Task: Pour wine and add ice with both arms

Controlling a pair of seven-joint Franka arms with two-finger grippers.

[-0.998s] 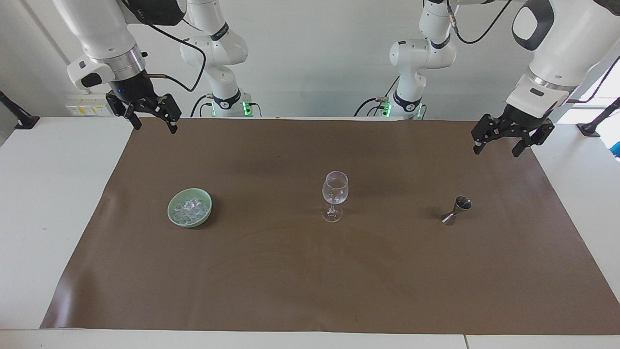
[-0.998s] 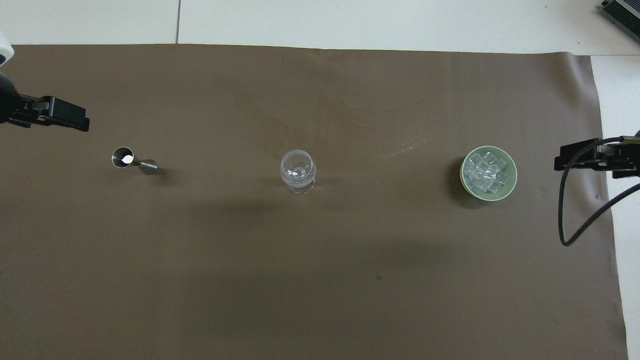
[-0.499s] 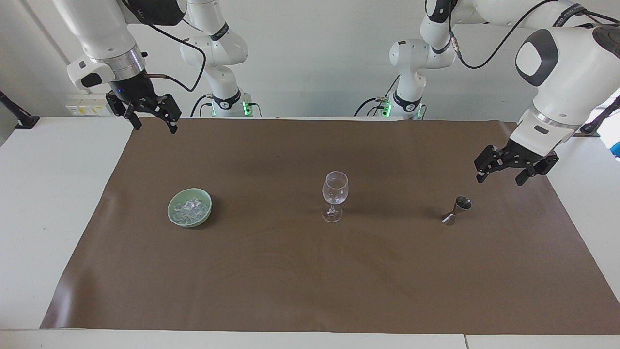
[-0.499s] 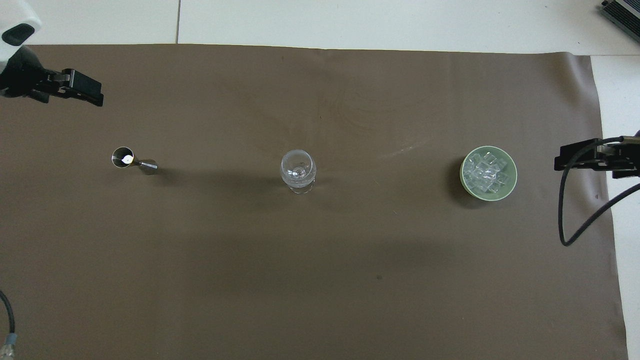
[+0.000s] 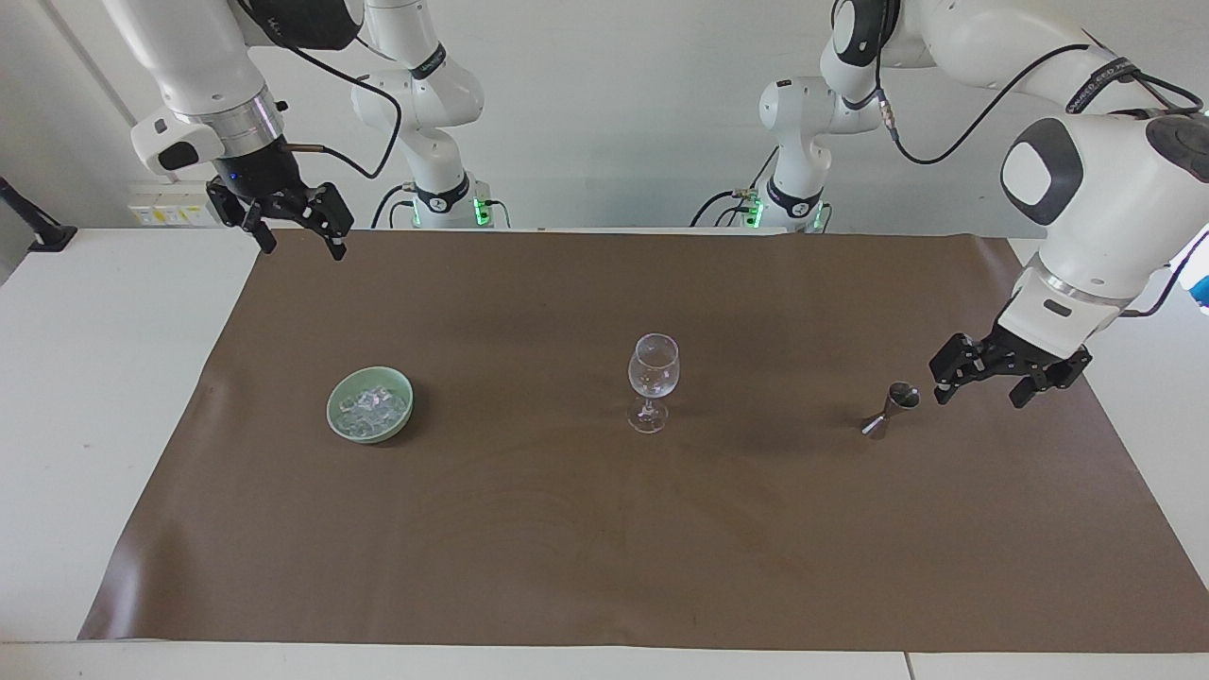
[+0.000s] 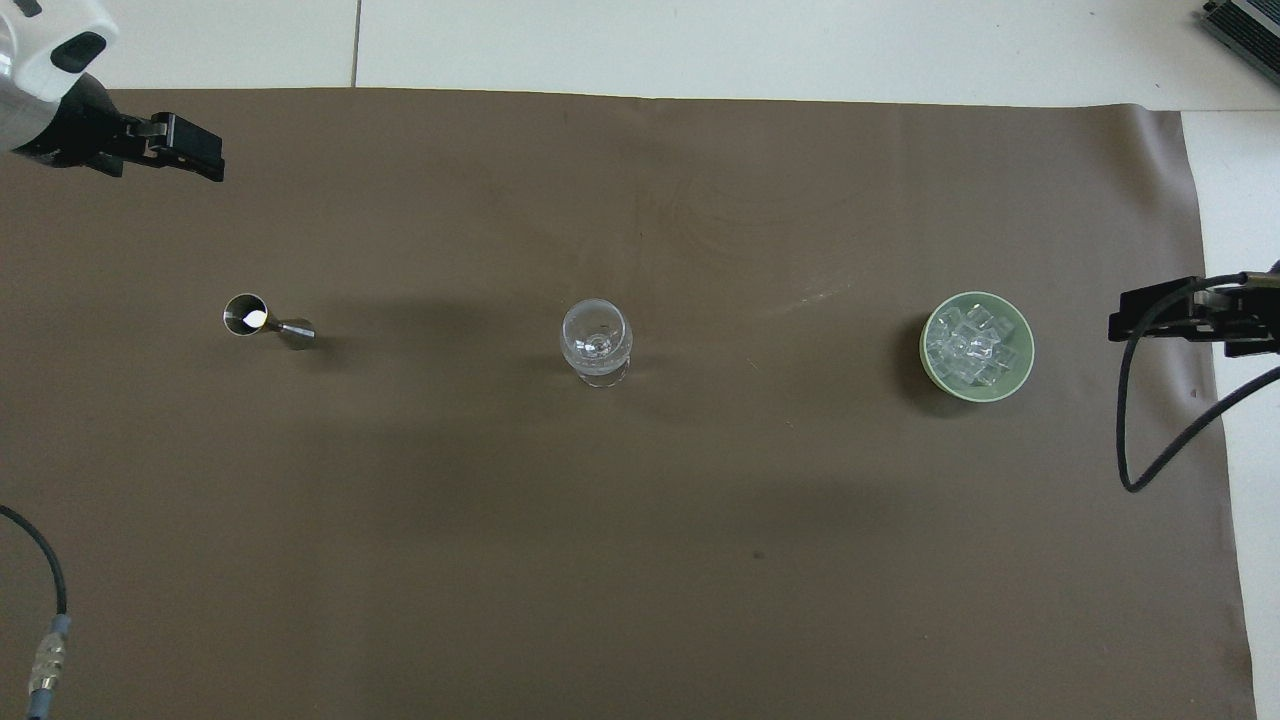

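Ice (image 5: 371, 406) in bowl (image 5: 343, 426), glass (image 5: 653, 379) beside

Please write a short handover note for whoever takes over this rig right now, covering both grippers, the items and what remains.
Left gripper: open, empty, high over the brown mat beside the metal jigger, not touching it.
Right gripper: open, empty, waiting in the air over the mat's side edge by the ice bowl.
Items: wine glass upright mid-mat, apparently empty; ice heaped in the green bowl toward the right arm's end; jigger upright toward the left arm's end.
Done: nothing poured, no ice moved.
Left: grasp the jigger, pour into the glass, add ice.
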